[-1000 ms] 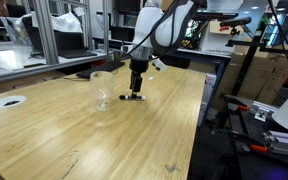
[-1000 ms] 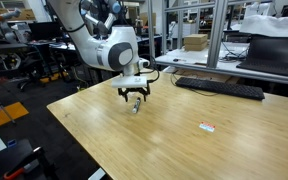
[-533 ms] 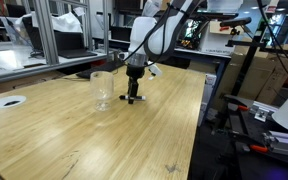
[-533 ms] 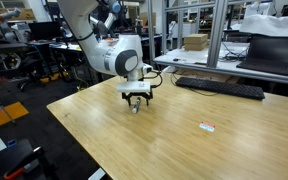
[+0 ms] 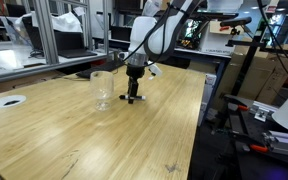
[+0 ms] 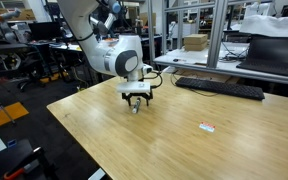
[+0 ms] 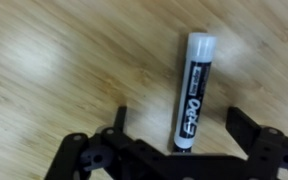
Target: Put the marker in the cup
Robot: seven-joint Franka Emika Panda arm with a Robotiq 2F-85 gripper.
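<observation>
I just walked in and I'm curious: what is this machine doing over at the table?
A robot arm is working on getting a black marker into a clear stemmed glass. At this moment its pincer is down at the wooden table, close beside the upright glass. The wrist view shows the marker lying flat on the wood between the pincer's two spread fingers, not gripped yet. So the marker has not yet gone into the glass.
</observation>
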